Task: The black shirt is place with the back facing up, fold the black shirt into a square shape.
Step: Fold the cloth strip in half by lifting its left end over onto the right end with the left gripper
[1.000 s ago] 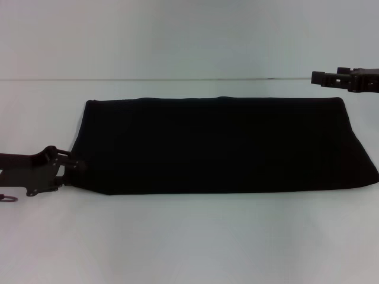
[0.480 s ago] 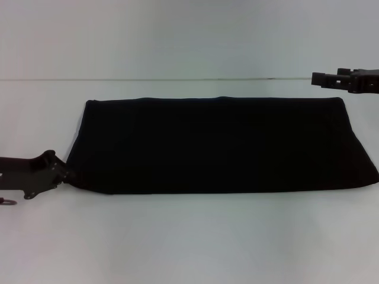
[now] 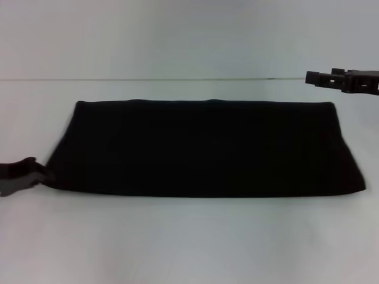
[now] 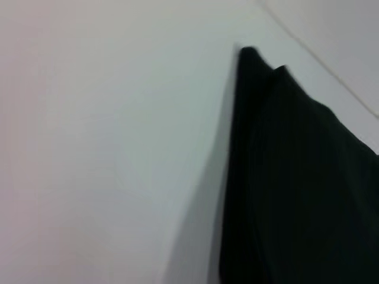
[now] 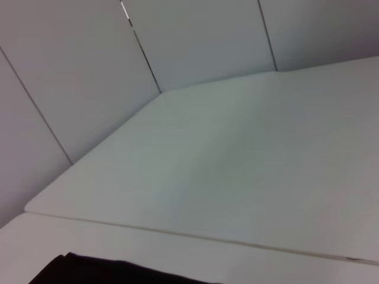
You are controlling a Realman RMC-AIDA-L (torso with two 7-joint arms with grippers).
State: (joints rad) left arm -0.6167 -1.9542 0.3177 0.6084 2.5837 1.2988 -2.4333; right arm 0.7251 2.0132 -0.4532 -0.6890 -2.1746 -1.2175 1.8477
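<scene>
The black shirt point(image 3: 201, 148) lies flat on the white table as a long folded band running left to right. My left gripper point(image 3: 40, 174) is at the band's near left corner, low on the table and shut on the fabric there. In the left wrist view the shirt point(image 4: 296, 177) shows its layered edge and one pointed corner. My right gripper point(image 3: 323, 77) hovers open above the table beyond the shirt's far right corner, holding nothing. Only a strip of the shirt point(image 5: 89, 269) appears in the right wrist view.
The white table point(image 3: 189, 242) stretches bare in front of the shirt and to its left point(image 4: 106, 148). Its far edge point(image 3: 148, 79) meets a pale panelled wall point(image 5: 195, 41).
My left gripper has drawn back to the left, and the whole shirt has slid left with it. The right gripper has barely shifted.
</scene>
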